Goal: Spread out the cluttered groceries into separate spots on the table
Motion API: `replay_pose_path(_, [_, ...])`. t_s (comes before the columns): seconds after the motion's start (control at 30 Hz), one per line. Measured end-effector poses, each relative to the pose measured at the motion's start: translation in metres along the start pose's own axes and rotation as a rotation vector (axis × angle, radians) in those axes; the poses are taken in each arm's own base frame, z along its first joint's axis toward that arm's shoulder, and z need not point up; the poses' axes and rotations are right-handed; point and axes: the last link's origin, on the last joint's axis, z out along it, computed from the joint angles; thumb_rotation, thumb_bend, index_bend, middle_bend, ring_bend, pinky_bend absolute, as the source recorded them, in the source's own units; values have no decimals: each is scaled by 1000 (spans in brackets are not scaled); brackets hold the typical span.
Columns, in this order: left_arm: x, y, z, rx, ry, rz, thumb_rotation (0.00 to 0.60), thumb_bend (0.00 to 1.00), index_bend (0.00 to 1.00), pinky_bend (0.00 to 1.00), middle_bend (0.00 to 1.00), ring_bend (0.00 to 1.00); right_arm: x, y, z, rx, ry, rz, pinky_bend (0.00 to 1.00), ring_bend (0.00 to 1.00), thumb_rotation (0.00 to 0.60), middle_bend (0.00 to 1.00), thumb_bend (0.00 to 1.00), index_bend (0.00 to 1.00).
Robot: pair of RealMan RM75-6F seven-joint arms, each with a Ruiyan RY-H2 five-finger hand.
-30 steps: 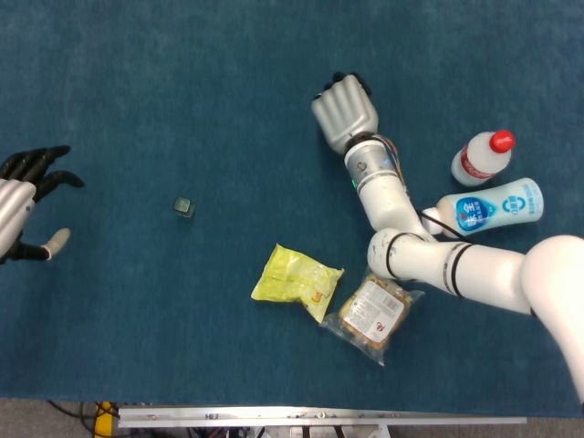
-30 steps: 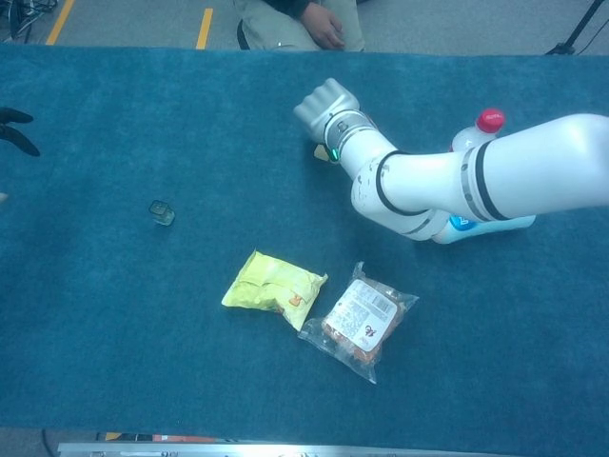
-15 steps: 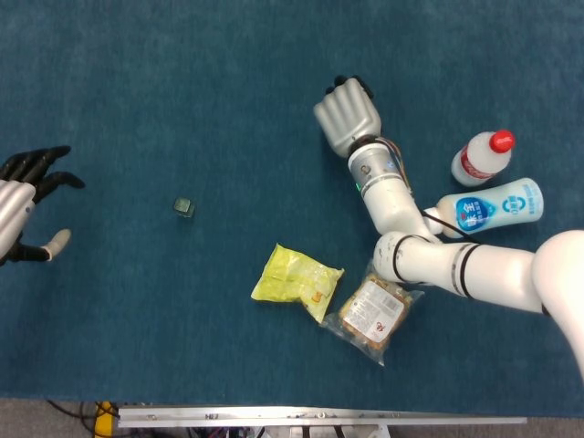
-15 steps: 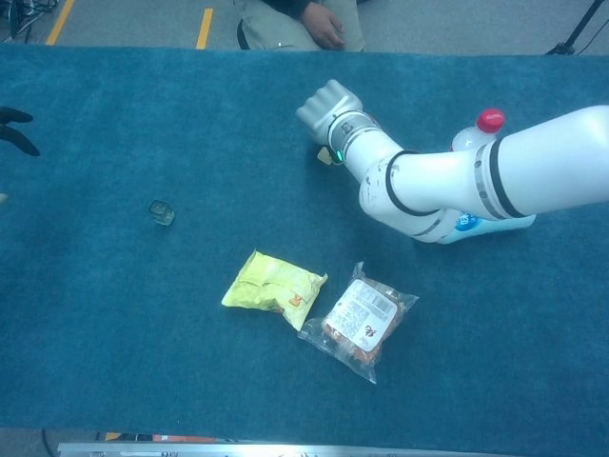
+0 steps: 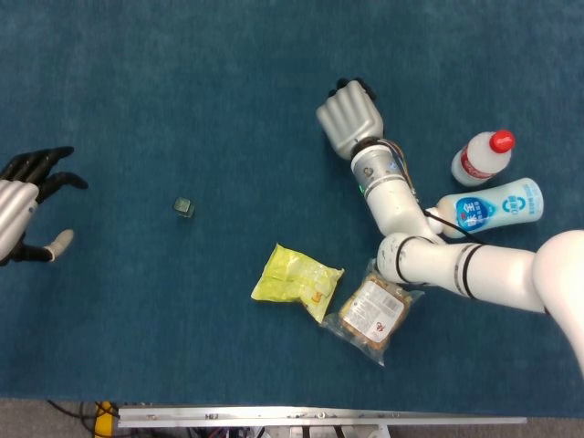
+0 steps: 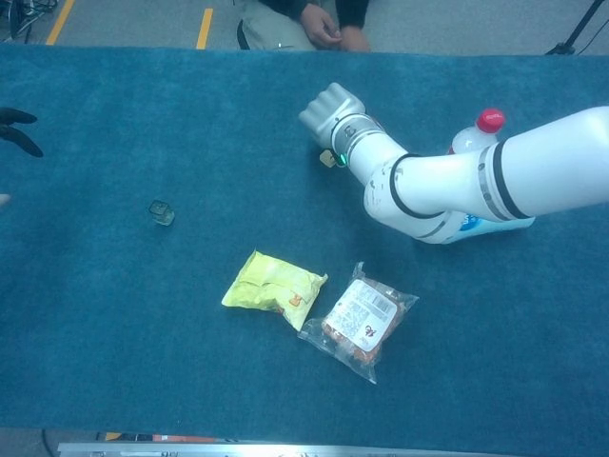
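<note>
My right hand rests at the table's far middle with its fingers half curled and nothing visible in it. A yellow snack bag lies near the front. Beside it, touching, is a clear packet of brown food. A white bottle with a red cap and a blue-labelled white bottle lie right of my right forearm. A small green cube sits alone at the left. My left hand stays at the far left edge, fingers spread.
The blue-carpeted table stretches wide at the back and left. My right forearm lies across the right side, partly covering the blue-labelled bottle in the chest view. A person's hands rest beyond the far edge.
My right hand has drifted slightly to the right and nearer, still half open. The groceries and my left hand have not moved.
</note>
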Motion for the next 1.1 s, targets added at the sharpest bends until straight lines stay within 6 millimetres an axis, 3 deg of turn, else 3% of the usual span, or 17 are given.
replay_pose_path(0.43, [0, 1, 1, -3, 3, 0, 600, 358, 251, 44, 39, 0, 6, -2, -9, 51, 14, 74, 403, 255, 600, 377, 254, 572])
replay_pose_path(0.87, [1, 6, -3, -13, 12, 8, 600, 358, 251, 44, 39, 0, 43, -7, -57, 247, 71, 319, 403, 256, 600, 379, 254, 572])
replay_pose_path(1.1, [4, 9, -12, -14, 23, 14, 600, 357, 251, 44, 39, 0, 54, -11, -75, 281, 121, 357, 403, 256, 600, 379, 254, 572])
